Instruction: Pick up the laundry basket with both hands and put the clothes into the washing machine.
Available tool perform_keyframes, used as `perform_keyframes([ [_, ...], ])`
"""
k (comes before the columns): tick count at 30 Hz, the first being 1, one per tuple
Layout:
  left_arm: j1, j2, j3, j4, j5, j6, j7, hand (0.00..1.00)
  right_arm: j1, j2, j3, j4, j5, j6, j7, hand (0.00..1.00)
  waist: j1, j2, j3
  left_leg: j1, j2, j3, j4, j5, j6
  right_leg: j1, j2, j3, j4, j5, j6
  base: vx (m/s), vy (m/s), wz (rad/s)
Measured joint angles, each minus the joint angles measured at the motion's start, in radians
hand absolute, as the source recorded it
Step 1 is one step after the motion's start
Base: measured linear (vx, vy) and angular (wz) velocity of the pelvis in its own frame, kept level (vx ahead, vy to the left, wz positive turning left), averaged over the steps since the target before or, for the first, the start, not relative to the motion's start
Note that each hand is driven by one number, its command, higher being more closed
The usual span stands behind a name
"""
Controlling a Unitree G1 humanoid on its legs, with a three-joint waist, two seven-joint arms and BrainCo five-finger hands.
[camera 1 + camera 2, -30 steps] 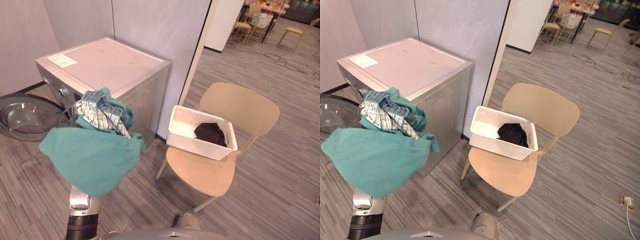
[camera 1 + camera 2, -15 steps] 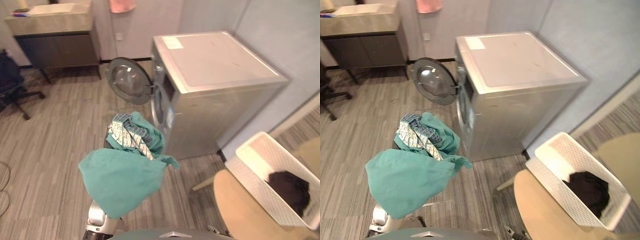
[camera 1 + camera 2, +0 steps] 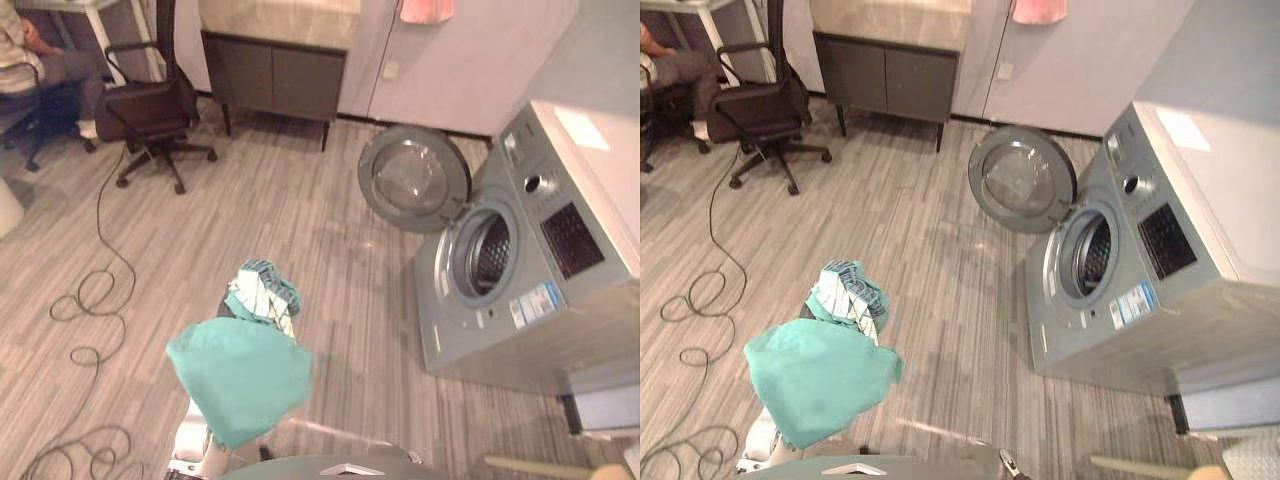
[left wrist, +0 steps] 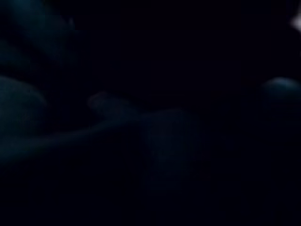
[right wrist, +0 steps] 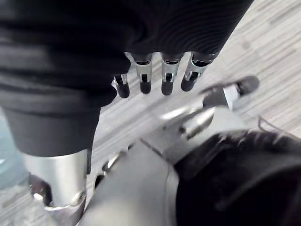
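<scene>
Two garments, a teal cloth (image 3: pixel 240 375) and a patterned cloth (image 3: pixel 262 295), are draped in a heap over the raised left arm (image 3: pixel 190 440). The left hand is closed and gripping them. The right hand (image 5: pixel 168 77) is seen hanging low, relaxed and empty. The drum opening (image 3: pixel 485 255) of the washing machine (image 3: pixel 530 290) is found to the right of the bundle and a little ahead, well apart from it. Its round door (image 3: pixel 415 180) is swung wide open. A rightward carry by the left arm is probably called for. Grey plank floor (image 3: pixel 300 200) is spread between them; beyond it a dark cabinet (image 3: pixel 275 75), an office chair (image 3: pixel 150 110) and a seated person (image 3: pixel 40 55) are seen.
</scene>
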Motion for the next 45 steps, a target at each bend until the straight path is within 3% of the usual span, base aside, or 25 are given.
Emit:
perform_keyframes([
  [5, -0.067, -0.008, -0.043, -0.002, 0.000, 0.007, -0.004, 1.00, 0.003, 0.018, 0.014, -0.095, 0.031, -0.010, -0.001, 0.00, -0.053, 0.013, 0.022, 0.163, -0.051, 0.035, -0.112, -0.010, -0.054, -0.161, 0.070, -0.415, -0.319, -0.052, -0.087, 0.51, 0.149, 0.22],
  [6, -0.082, -0.016, -0.034, -0.003, 0.000, 0.008, -0.005, 1.00, 0.019, 0.019, 0.032, -0.099, 0.029, -0.010, -0.001, 0.00, -0.049, -0.004, 0.013, 0.199, -0.068, 0.081, -0.120, -0.025, -0.080, -0.141, 0.091, -0.562, -0.457, 0.003, -0.175, 0.55, 0.093, -0.14],
  [7, -0.084, -0.017, -0.029, -0.005, 0.000, 0.009, -0.005, 1.00, 0.029, 0.019, 0.053, -0.100, 0.025, -0.009, -0.001, 0.00, -0.047, -0.037, -0.004, 0.223, -0.084, 0.100, -0.118, -0.032, -0.090, -0.122, 0.096, -0.623, -0.527, 0.038, -0.214, 0.60, 0.052, -0.28],
  [8, -0.090, -0.046, -0.020, 0.021, 0.001, 0.013, -0.005, 1.00, 0.042, 0.005, 0.074, -0.099, 0.027, -0.008, 0.001, 0.00, -0.046, -0.011, -0.009, 0.270, -0.067, 0.119, -0.088, -0.067, -0.115, -0.084, 0.127, -0.644, -0.566, 0.041, -0.310, 0.59, 0.059, -0.40],
  [10, -0.095, -0.065, -0.005, 0.030, 0.003, 0.034, -0.003, 1.00, 0.041, -0.011, 0.070, -0.113, 0.017, -0.009, 0.001, 0.00, -0.058, 0.008, -0.012, 0.216, 0.022, 0.163, 0.149, -0.014, -0.098, -0.036, 0.162, -0.627, -0.587, 0.003, -0.281, 0.50, 0.035, -0.34],
  [12, -0.089, -0.064, 0.010, 0.032, 0.002, 0.034, -0.003, 1.00, 0.050, -0.001, 0.051, -0.106, 0.017, -0.009, -0.003, 0.00, -0.044, 0.010, -0.010, 0.128, 0.195, 0.151, 0.558, 0.234, -0.029, 0.072, 0.252, -0.559, -0.627, -0.023, -0.227, 0.48, -0.047, -0.74],
  [13, -0.091, -0.063, 0.012, 0.034, 0.001, 0.034, -0.003, 1.00, 0.053, -0.001, 0.053, -0.107, 0.017, -0.009, -0.005, 0.00, -0.029, 0.015, -0.010, 0.096, 0.244, 0.142, 0.670, 0.260, -0.001, 0.094, 0.282, -0.529, -0.638, -0.032, -0.211, 0.43, -0.032, -1.47],
  [14, -0.087, -0.063, 0.014, 0.035, 0.000, 0.033, -0.002, 1.00, 0.051, -0.005, 0.070, -0.109, 0.017, -0.009, -0.006, 0.00, 0.000, 0.014, -0.006, 0.022, 0.319, 0.107, 0.865, 0.280, 0.028, 0.134, 0.317, -0.468, -0.645, -0.051, -0.207, 0.32, -0.003, -1.33],
  [16, -0.060, -0.063, 0.015, 0.036, 0.000, 0.034, -0.001, 1.00, 0.044, -0.003, 0.101, -0.120, 0.017, -0.007, -0.009, 0.00, 0.007, 0.000, -0.007, -0.103, 0.359, 0.026, 0.998, 0.272, 0.018, 0.178, 0.333, -0.370, -0.657, -0.074, -0.198, 0.37, 0.055, -1.63],
  [19, -0.003, -0.065, 0.018, 0.044, 0.000, 0.036, 0.000, 1.00, 0.031, -0.007, 0.155, -0.153, 0.014, -0.010, -0.010, 0.00, 0.028, -0.006, -0.017, -0.229, 0.415, -0.003, 0.885, 0.209, 0.012, 0.241, 0.362, -0.165, -0.740, -0.043, -0.148, 0.33, 0.089, -1.92],
  [21, 0.007, -0.065, 0.024, 0.064, 0.003, 0.037, -0.004, 1.00, 0.021, -0.010, 0.168, -0.175, -0.018, -0.010, -0.011, 0.00, 0.034, 0.005, -0.025, -0.274, 0.398, -0.053, 0.688, 0.164, 0.007, 0.270, 0.368, -0.060, -0.770, -0.025, -0.135, 0.34, 0.173, -1.85],
  [24, 0.016, -0.066, 0.059, 0.101, 0.017, 0.040, -0.003, 1.00, 0.012, -0.011, 0.250, -0.178, -0.064, -0.014, -0.010, 0.00, 0.039, -0.002, -0.026, -0.283, 0.241, -0.251, 0.251, 0.118, -0.042, 0.299, 0.348, 0.131, -0.790, -0.018, -0.115, 0.44, 0.345, -1.89],
  [26, 0.017, -0.068, 0.088, 0.165, 0.044, 0.039, -0.002, 1.00, 0.005, -0.002, 0.287, -0.179, -0.098, -0.020, -0.006, 0.00, 0.036, 0.010, -0.035, -0.296, 0.146, -0.383, 0.061, 0.186, -0.065, 0.310, 0.334, 0.273, -0.793, -0.030, -0.039, 0.42, 0.420, -2.09],
  [27, 0.023, -0.069, 0.085, 0.196, 0.050, 0.039, -0.003, 1.00, 0.010, -0.010, 0.285, -0.181, -0.102, -0.023, -0.006, 0.00, 0.032, 0.034, -0.048, -0.297, 0.147, -0.373, 0.017, 0.278, -0.043, 0.311, 0.341, 0.325, -0.785, -0.048, -0.004, 0.40, 0.489, -1.83],
  [28, 0.030, -0.060, 0.093, 0.225, 0.052, 0.040, -0.005, 1.00, 0.004, -0.010, 0.286, -0.171, -0.103, -0.030, -0.007, 0.00, 0.030, 0.032, -0.063, -0.293, 0.155, -0.352, 0.065, 0.256, -0.138, 0.312, 0.331, 0.383, -0.773, -0.069, 0.026, 0.38, 0.478, -1.32],
  [30, 0.027, -0.058, 0.137, 0.282, 0.052, 0.046, -0.002, 1.00, 0.004, 0.037, 0.299, -0.161, -0.122, -0.035, -0.007, 0.00, 0.009, -0.040, -0.079, -0.258, 0.149, -0.179, 0.095, 0.159, -0.091, 0.246, 0.248, 0.474, -0.750, -0.047, 0.077, 0.35, 0.532, -2.15],
  [32, 0.005, -0.055, 0.166, 0.319, 0.051, 0.047, -0.001, 1.00, -0.019, 0.036, 0.325, -0.134, -0.139, -0.035, -0.001, 0.00, 0.012, -0.054, -0.081, -0.217, 0.182, -0.022, 0.069, 0.124, -0.075, 0.180, 0.204, 0.417, -0.761, 0.019, 0.089, 0.18, 0.456, -2.45],
  [34, -0.044, -0.021, 0.178, 0.393, 0.051, 0.050, -0.001, 1.00, -0.063, 0.005, 0.323, -0.061, -0.141, -0.034, -0.002, 0.00, 0.011, -0.043, -0.079, -0.162, 0.191, 0.129, -0.005, 0.118, -0.082, 0.122, 0.118, 0.046, -0.798, 0.068, 0.052, 0.04, 0.311, -2.07],
  [36, -0.099, -0.004, 0.191, 0.462, 0.051, 0.054, -0.001, 1.00, -0.074, -0.018, 0.323, -0.049, -0.140, -0.030, -0.003, 0.00, 0.004, -0.033, -0.083, -0.159, 0.191, 0.194, -0.034, 0.129, -0.078, 0.106, 0.113, -0.088, -0.861, 0.114, 0.030, 0.05, 0.183, -1.24],
  [39, -0.214, 0.038, 0.203, 0.627, 0.051, 0.065, 0.005, 1.00, -0.108, -0.034, 0.326, -0.021, -0.141, -0.030, -0.005, 0.00, -0.011, -0.030, -0.082, -0.150, 0.195, 0.253, -0.035, 0.136, -0.072, 0.075, 0.126, -0.113, -0.907, 0.235, 0.032, 0.11, 0.001, -0.88],
  [41, -0.269, 0.012, 0.198, 0.712, 0.050, 0.070, 0.023, 1.00, -0.123, -0.071, 0.337, -0.066, -0.140, -0.033, -0.007, 0.00, -0.025, 0.047, -0.030, -0.095, 0.249, 0.254, -0.034, 0.138, -0.076, -0.014, 0.131, -0.098, -0.702, 0.182, 0.022, 0.07, -0.062, -0.54],
  [42, -0.284, 0.007, 0.198, 0.737, 0.050, 0.069, 0.031, 1.00, -0.125, -0.078, 0.370, -0.084, -0.140, -0.035, -0.008, 0.00, -0.041, 0.057, -0.022, -0.075, 0.264, 0.255, -0.036, 0.145, -0.088, 0.003, 0.158, -0.078, -0.803, 0.180, 0.017, 0.06, -0.101, -0.12],
  [43, -0.297, 0.019, 0.192, 0.753, 0.049, 0.067, 0.043, 1.00, -0.110, -0.062, 0.395, -0.096, -0.139, -0.035, -0.008, 0.00, -0.051, 0.016, -0.027, -0.050, 0.234, 0.258, -0.043, 0.149, -0.104, 0.007, 0.143, -0.060, -0.891, 0.323, -0.001, 0.11, -0.179, 0.14],
  [44, -0.305, 0.022, 0.192, 0.773, 0.048, 0.063, 0.046, 1.00, -0.108, -0.062, 0.396, -0.098, -0.138, -0.036, -0.008, 0.00, -0.056, 0.011, -0.028, -0.042, 0.228, 0.252, -0.044, 0.138, -0.123, 0.009, 0.131, -0.055, -0.874, 0.292, 0.054, 0.12, -0.191, 0.00],
  [45, -0.314, 0.001, 0.192, 0.800, 0.047, 0.061, 0.063, 1.00, -0.113, -0.071, 0.417, -0.099, -0.139, -0.036, -0.008, 0.00, -0.052, 0.037, -0.032, -0.039, 0.256, 0.254, -0.058, 0.147, -0.139, -0.004, 0.153, -0.056, -0.860, 0.285, 0.042, 0.12, -0.252, -0.08],
])
